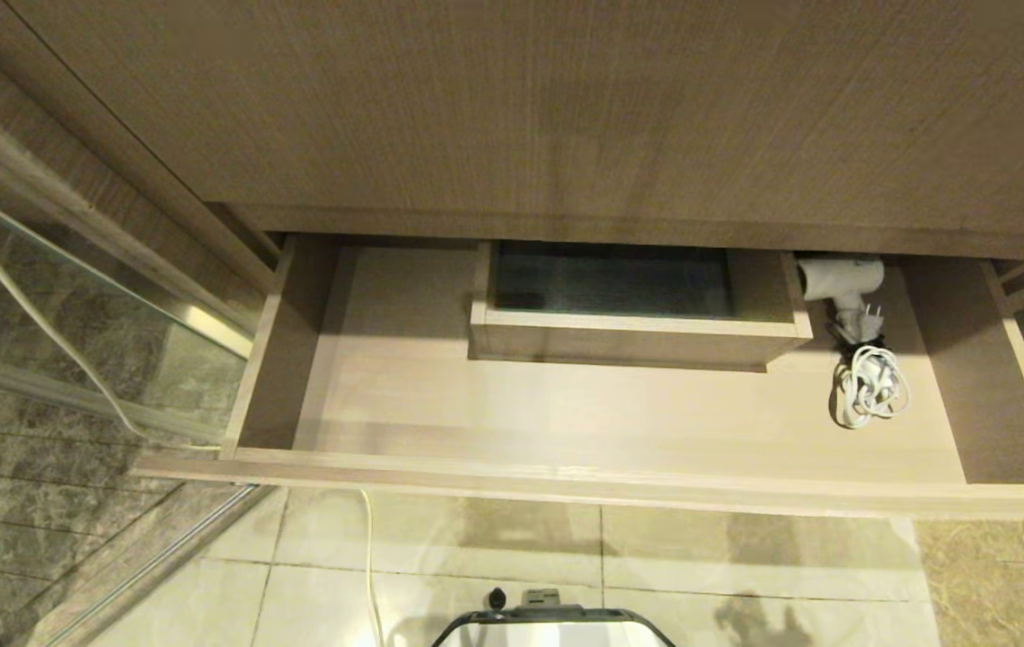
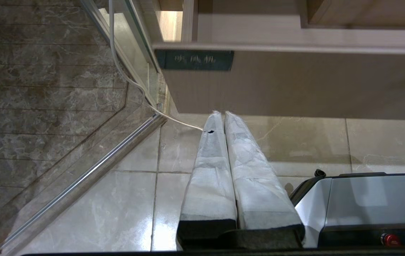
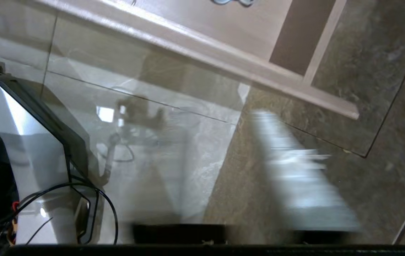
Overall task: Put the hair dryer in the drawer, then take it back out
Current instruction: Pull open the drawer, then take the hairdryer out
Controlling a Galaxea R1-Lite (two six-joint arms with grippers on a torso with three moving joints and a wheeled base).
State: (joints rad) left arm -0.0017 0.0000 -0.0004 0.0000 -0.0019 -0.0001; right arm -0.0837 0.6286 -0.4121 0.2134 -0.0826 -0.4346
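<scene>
One hair dryer point(image 1: 843, 280) inside one drawer point(image 1: 566, 481)

The left end effector point(image 2: 222, 114) has two long fingers point(image 2: 209, 170) wrapped in pale grey-white tape, on a black mount. Beside it sits the silver, black-edged base point(image 2: 366, 199) with a red button point(image 2: 387, 239).

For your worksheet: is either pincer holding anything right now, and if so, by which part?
Nothing is held. The hair dryer lies alone in the drawer; the left pincer is shut on nothing.
</scene>
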